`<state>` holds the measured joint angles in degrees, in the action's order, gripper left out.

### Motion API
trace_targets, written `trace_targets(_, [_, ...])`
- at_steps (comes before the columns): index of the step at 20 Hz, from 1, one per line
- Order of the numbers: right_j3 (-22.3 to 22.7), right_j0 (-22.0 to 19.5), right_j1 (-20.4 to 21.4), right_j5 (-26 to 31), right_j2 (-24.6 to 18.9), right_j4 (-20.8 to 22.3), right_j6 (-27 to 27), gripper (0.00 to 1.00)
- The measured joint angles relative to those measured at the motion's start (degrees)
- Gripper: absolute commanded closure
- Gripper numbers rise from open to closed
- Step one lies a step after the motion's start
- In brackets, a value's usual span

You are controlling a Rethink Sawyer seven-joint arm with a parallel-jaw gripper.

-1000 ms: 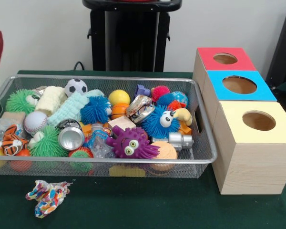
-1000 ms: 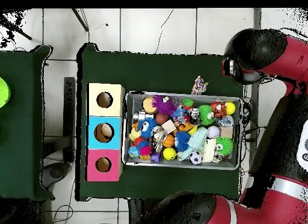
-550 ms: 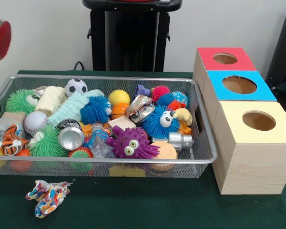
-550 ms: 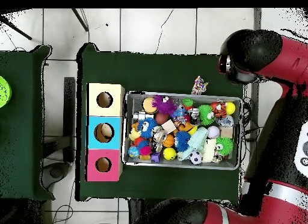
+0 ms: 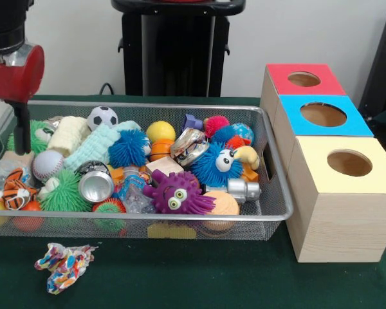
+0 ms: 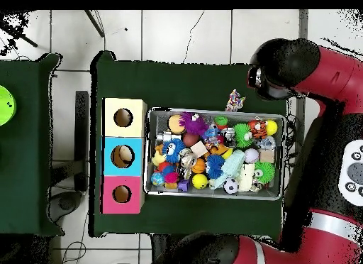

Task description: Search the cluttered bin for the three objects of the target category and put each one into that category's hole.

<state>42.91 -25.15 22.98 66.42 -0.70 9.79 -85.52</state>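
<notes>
Many toys crowding bin [image 5: 270,215], arm [image 5: 14,67] alongside

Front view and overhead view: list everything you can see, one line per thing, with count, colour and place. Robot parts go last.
wire bin: one, silver mesh, on the green table, heaped with toys
boxes with holes: three in a row beside the bin, red, blue, yellow
soccer ball: one, black and white, far side of the bin
baseball: one, white, left part of the bin
purple monster: one, near side of the bin
blue fuzzy monster: one, behind the purple monster
crushed can: one, silver, left of the purple monster
yellow ball: one, far middle of the bin
crumpled wrapper: one, multicoloured, on the table in front of the bin
robot arm: one, red and black, in front of the bin's left end; end effector visible
</notes>
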Motion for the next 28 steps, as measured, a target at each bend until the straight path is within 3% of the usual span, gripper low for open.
trace_targets(28, [-0.04, 0.04, -6.47, -3.63, -0.01, -4.06, 0.00, 0.00])
